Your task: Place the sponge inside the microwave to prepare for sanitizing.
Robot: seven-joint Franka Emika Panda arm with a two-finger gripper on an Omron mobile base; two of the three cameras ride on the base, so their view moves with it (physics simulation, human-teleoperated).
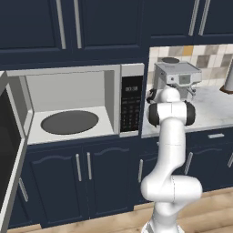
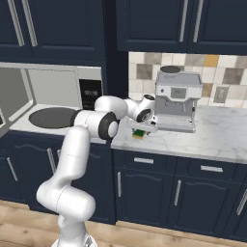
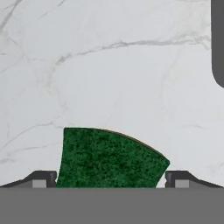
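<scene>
The sponge (image 3: 109, 157) lies green side up on the marble counter (image 3: 109, 65), and in the right base view the sponge (image 2: 139, 133) sits near the counter's left end, in front of the coffee machine. My gripper (image 3: 110, 180) is lowered over it and open, one fingertip (image 3: 43, 179) at each side of the sponge, close to its edges. From the right base camera the gripper (image 2: 141, 128) points down at the sponge. The microwave (image 1: 68, 86) stands to the left with its door (image 1: 9, 150) swung wide and its dark turntable (image 1: 69, 122) bare.
A grey coffee machine (image 2: 177, 101) stands just behind and right of the sponge, and its dark base corner (image 3: 217, 43) shows in the hand view. The microwave keypad panel (image 1: 132, 102) lies between the cavity and the counter. Dark cabinets hang overhead.
</scene>
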